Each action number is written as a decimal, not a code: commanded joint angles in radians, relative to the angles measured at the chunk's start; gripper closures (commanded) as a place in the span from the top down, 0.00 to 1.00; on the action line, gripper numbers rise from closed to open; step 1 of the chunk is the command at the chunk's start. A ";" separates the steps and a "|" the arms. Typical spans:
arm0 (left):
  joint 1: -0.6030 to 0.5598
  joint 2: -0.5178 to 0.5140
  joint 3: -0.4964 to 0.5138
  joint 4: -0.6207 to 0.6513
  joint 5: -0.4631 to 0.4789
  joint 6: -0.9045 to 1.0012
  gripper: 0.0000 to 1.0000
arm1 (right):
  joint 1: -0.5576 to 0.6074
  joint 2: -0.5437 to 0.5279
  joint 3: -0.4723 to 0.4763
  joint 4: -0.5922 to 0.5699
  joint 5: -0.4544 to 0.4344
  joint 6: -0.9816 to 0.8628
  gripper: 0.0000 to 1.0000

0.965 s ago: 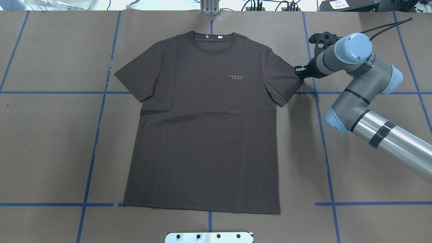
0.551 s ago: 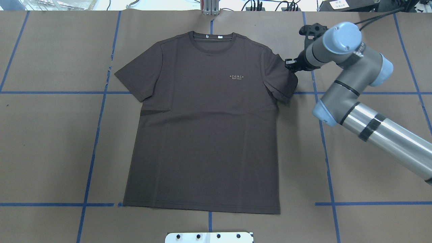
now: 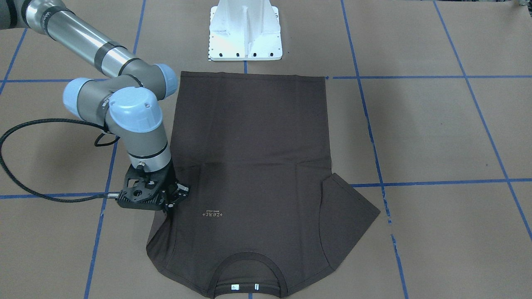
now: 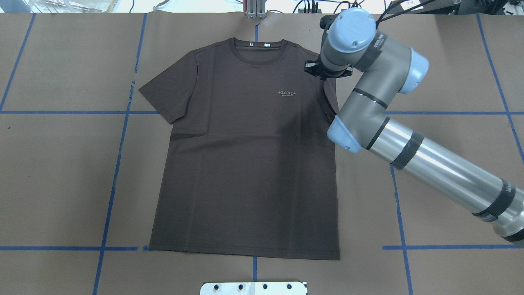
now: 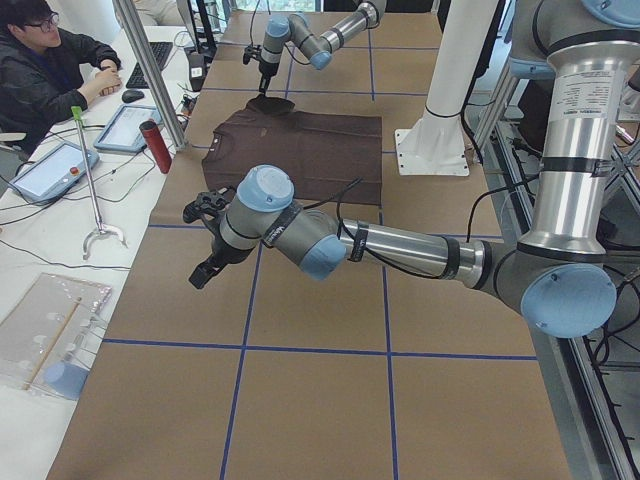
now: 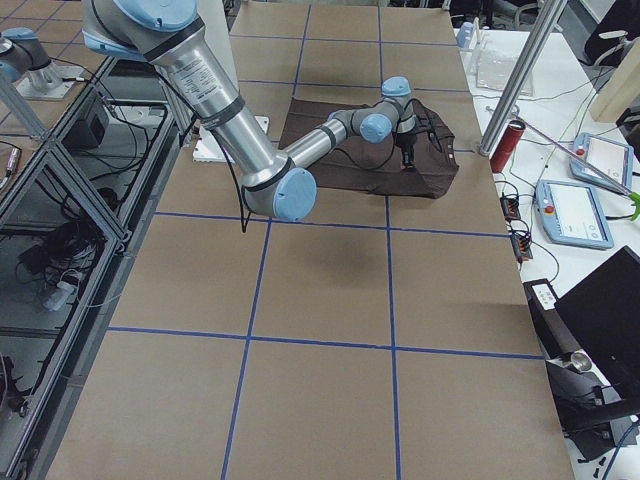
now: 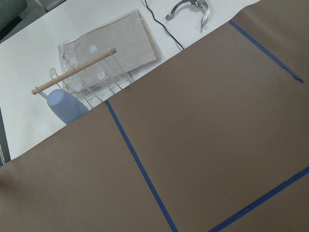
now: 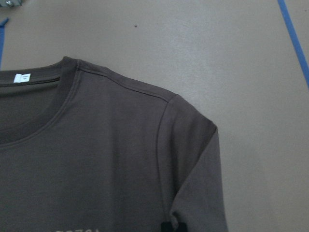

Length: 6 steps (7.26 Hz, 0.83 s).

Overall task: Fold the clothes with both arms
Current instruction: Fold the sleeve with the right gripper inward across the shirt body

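A table (image 4: 61, 184) papered in brown, ruled into large squares by blue tape lines (image 4: 116, 164). On the table, midway along its robot-side edge, a white bolted pedestal base (image 3: 245, 35). Just off the table's opposite long edge, on a white bench: a red cylinder (image 5: 155, 147) upright beside a metal post (image 5: 150, 70), a tablet (image 5: 130, 128), a second tablet (image 5: 48, 170), a long grabber tool (image 5: 88, 175), a clear rack (image 7: 120, 43) with a wooden dowel (image 7: 75, 70) and a pale blue cup (image 7: 65, 106). Seated at that bench, a person (image 5: 40, 75) in dark clothes, by a keyboard (image 5: 160, 55) and mouse (image 5: 132, 96).
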State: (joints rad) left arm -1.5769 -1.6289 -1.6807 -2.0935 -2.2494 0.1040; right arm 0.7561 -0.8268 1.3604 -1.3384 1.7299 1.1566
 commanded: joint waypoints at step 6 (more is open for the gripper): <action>0.000 0.000 -0.001 0.001 -0.001 -0.006 1.00 | -0.090 0.109 -0.173 0.181 -0.155 0.035 1.00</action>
State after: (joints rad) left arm -1.5770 -1.6291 -1.6807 -2.0924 -2.2503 0.0999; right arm 0.6567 -0.7552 1.1922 -1.1325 1.5644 1.1918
